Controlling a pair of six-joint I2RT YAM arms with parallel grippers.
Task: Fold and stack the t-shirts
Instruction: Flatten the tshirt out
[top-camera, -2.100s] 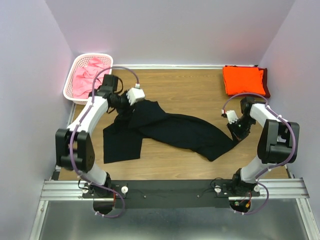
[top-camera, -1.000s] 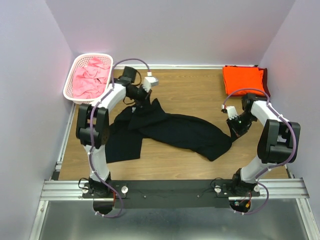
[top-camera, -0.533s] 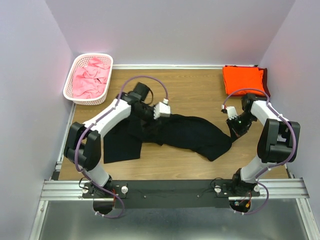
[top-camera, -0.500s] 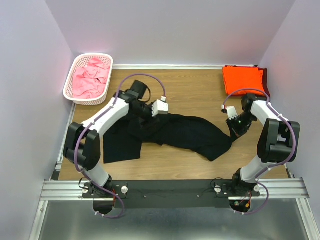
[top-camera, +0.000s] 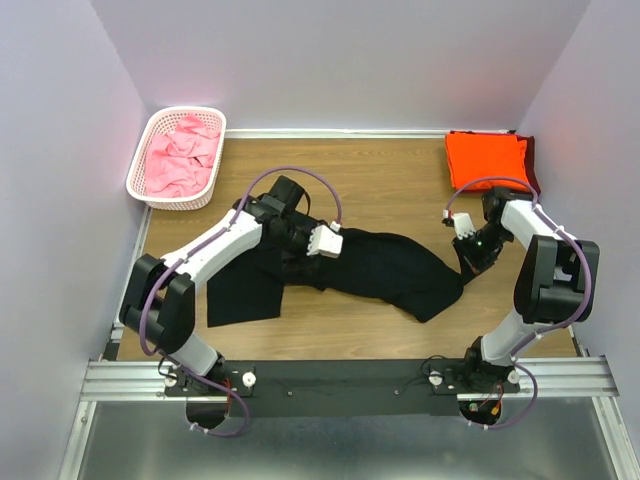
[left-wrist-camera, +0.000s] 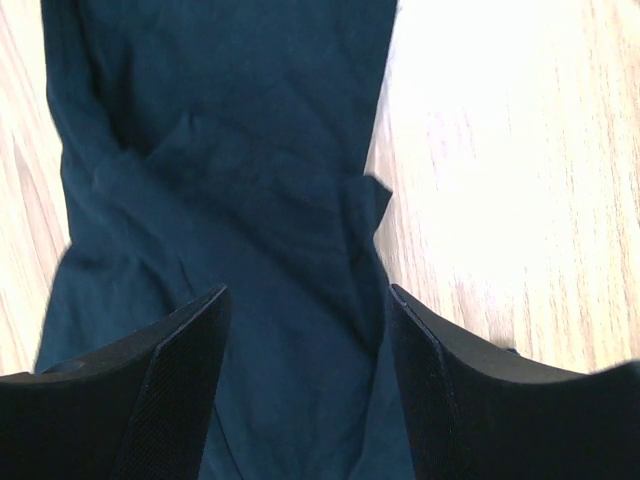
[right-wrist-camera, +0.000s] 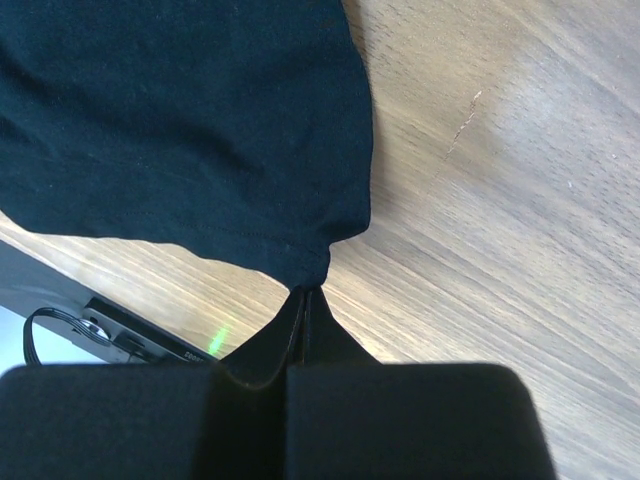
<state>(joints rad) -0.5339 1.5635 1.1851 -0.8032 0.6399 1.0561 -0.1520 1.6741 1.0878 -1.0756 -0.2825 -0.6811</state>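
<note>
Top external view, biggest first: the table (top-camera: 400, 185) has the black t-shirt (top-camera: 385, 265) sprawled and twisted across its middle. The orange t-shirt (top-camera: 487, 160) lies folded at the table's far right corner, with a maroon one (top-camera: 533, 172) peeking out underneath. The pink ones (top-camera: 180, 158) sit in the basket (top-camera: 138, 165) at the far left corner. The right gripper (right-wrist-camera: 305, 300) is pinched tight on a corner of the black shirt toward the table's right side. The left gripper (left-wrist-camera: 305, 300) hangs spread wide over the bunched cloth mid-table, holding nothing. I'd grab a proper corner there, not the wad, then pull the two apart to flatten the shirt before folding.
</note>
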